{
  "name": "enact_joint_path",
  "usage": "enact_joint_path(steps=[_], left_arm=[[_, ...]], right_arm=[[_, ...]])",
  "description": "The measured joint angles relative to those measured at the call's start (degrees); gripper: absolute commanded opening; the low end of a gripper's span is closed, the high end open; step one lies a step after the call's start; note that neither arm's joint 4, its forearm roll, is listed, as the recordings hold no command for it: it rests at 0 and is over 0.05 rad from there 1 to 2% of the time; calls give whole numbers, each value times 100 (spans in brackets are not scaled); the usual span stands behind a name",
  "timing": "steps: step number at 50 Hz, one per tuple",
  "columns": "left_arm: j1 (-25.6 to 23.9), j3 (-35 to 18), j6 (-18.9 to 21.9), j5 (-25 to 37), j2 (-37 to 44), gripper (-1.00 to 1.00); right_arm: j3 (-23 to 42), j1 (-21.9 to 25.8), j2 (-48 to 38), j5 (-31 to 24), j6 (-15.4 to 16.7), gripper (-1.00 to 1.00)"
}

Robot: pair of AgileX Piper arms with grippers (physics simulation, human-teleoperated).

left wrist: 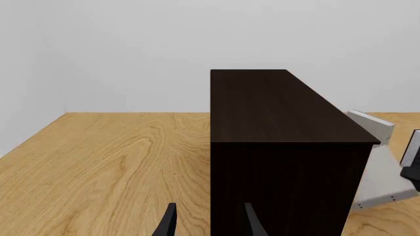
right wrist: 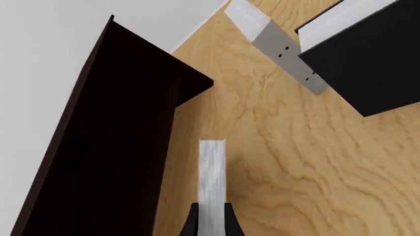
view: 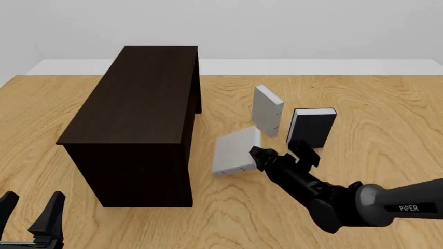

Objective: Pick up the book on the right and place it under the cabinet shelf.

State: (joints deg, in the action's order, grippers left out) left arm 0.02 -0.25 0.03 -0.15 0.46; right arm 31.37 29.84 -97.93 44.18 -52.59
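My right gripper [view: 265, 155] is shut on the light grey book [view: 234, 151], holding it by one edge. The book hangs tilted just right of the dark cabinet shelf [view: 142, 104], close to its near end. In the right wrist view the book [right wrist: 212, 172] shows edge-on between the fingers [right wrist: 226, 223], with the cabinet shelf [right wrist: 105, 147] beside it. The left wrist view shows the cabinet shelf [left wrist: 282, 147] straight ahead and the held book [left wrist: 384, 179] past its corner. My left gripper [view: 31, 207] stands open and holds nothing, near the table's front left.
A second light grey book [view: 267, 110] stands upright behind the held one. A black-covered book [view: 312, 127] stands to its right. Both also show in the right wrist view, the grey book [right wrist: 282, 49] and the black book [right wrist: 367, 59]. Wooden table [view: 387, 104] all around.
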Motion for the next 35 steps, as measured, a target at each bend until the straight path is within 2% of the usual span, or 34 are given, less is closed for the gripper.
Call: enact_joint_path(steps=[35], left_arm=[[0, 0, 0, 0, 0, 100]], right_arm=[[536, 502, -412, 166, -203, -100]])
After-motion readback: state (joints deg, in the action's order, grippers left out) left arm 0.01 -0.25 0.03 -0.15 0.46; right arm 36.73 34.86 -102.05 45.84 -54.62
